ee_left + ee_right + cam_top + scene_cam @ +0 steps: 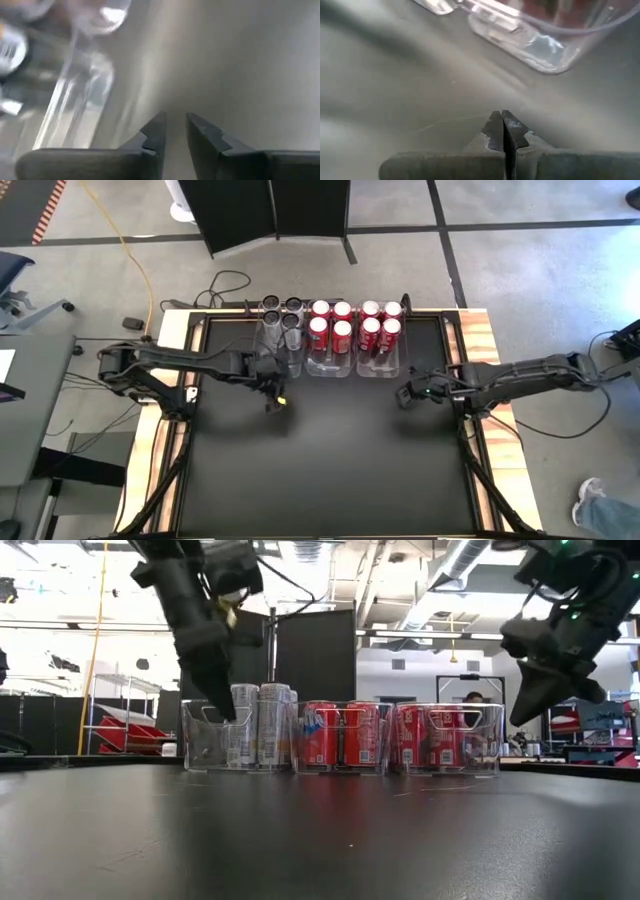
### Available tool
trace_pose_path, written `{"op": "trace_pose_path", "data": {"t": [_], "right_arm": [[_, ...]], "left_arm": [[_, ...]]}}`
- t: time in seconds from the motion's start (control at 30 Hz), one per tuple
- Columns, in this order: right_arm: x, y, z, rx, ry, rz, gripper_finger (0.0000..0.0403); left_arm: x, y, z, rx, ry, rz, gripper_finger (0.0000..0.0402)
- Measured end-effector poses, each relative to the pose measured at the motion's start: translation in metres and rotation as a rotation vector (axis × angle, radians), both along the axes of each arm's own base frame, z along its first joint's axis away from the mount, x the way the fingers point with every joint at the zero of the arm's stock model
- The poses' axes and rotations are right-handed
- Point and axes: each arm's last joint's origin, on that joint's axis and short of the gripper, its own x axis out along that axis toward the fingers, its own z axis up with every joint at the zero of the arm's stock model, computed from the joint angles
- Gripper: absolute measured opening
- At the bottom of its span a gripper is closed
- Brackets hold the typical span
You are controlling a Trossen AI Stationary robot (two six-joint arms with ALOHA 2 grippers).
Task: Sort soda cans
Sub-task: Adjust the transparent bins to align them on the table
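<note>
Dark fingers of the left hand (272, 402) stand a narrow gap apart in its wrist view, holding nothing over bare black desk (330, 460). This hand hangs just in front of the leftmost clear bin (282, 348), which lies straight ahead of it toward the desk's far edge. That bin holds the four silver cans (282, 313), upright, their long axes vertical. The right hand (404, 395) is pressed fully shut and empty, hovering near the front of the rightmost bin (380, 368).

Next along the row, the middle bin (330, 368) carries four red cans (331, 320), and the rightmost bin four more red cans (381, 320), all upright with silver tops showing. No can stands loose on the desk, so by my reading the sorting looks complete. If any can needed touching, the left arm is nearer the silver ones, the right arm nearer the red.
</note>
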Motion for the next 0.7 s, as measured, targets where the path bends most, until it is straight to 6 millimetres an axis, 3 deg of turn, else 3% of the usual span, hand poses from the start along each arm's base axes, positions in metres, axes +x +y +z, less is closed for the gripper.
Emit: {"op": "trace_pose_path", "data": {"t": [0.27, 0.7], "right_arm": [[0.006, -0.015, -0.009, -0.031, 0.080, -0.048, 0.0003], [0.006, -0.037, -0.009, -0.069, 0.081, -0.118, 0.0003]], "left_arm": [[0.001, 0.026, -0.004, 0.108, -0.081, 0.142, 0.0031], [0.003, 0.042, 0.000, 0.152, -0.127, 0.114, 0.0027]]}}
